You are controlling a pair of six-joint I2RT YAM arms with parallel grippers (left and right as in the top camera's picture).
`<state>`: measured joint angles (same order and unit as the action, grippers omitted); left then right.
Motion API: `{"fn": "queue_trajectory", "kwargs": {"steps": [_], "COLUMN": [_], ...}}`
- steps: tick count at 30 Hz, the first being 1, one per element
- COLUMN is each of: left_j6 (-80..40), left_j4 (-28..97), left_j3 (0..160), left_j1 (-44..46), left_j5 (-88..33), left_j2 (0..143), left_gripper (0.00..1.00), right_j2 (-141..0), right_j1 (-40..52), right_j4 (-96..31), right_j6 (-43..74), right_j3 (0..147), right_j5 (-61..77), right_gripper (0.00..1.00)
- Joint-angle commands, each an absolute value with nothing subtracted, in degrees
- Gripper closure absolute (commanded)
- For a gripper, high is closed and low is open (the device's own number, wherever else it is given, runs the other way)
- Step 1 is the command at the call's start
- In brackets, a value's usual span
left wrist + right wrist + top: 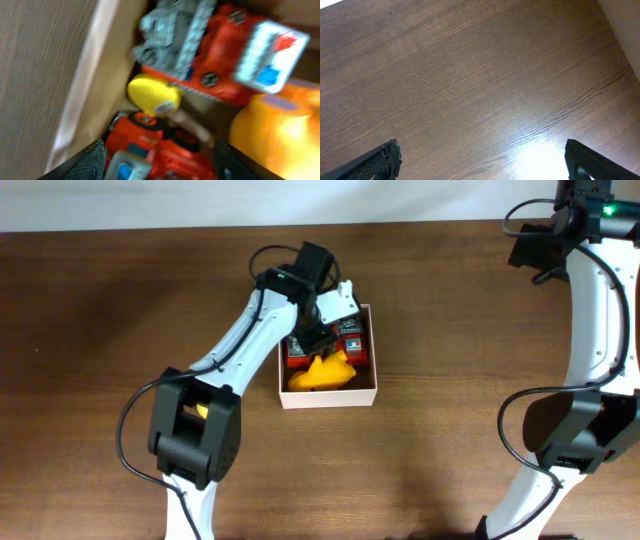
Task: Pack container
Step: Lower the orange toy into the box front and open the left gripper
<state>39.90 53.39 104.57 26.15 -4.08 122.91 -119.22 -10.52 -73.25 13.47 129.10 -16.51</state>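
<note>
The container (328, 397), a shallow white-walled box with a tan inside, stands at the table's middle. It holds red toy trucks (353, 340) and a yellow toy (320, 373). My left gripper (316, 330) hangs over the container's back half, open. In the blurred left wrist view its fingers (159, 152) straddle a red toy truck (150, 147) without closing on it. Beyond lie a yellow rounded piece (152, 95), a red fire truck with a grey ladder (210, 55) and an orange-yellow toy (275, 130). The white wall (92, 70) runs on the left. My right gripper (482, 155) is open and empty over bare table.
The brown wooden table (120, 300) surrounds the container. My right arm (590, 330) stands along the far right edge, its gripper (530, 245) near the back right corner. A pale wall strip (300, 200) borders the table's back.
</note>
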Motion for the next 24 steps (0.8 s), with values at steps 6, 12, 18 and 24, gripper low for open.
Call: {"fn": "queue_trajectory", "kwargs": {"steps": [6,12,18,24], "left_j6": [40.4,40.4,40.38,40.4], "left_j4": [53.82,55.11,55.42,57.06], "left_j3": [105.1,105.1,105.1,105.12], "left_j1": [25.74,27.33,29.23,30.63], "left_j5": [-5.52,-5.69,-5.72,-5.67], "left_j2": [125.47,125.47,125.45,125.45], "left_gripper": [0.3,0.3,0.3,0.3], "right_j2": [-118.76,-118.76,-118.76,-118.76], "right_j1": [-10.57,-10.57,-10.57,-10.57], "right_j4": [-73.1,-73.1,-73.1,-73.1], "right_j6": [13.98,13.98,14.0,14.0], "right_j3": [128.79,128.79,128.79,128.79], "right_j5": [-16.67,-16.67,-16.67,-16.67], "right_gripper": [0.01,0.01,0.01,0.01]}}
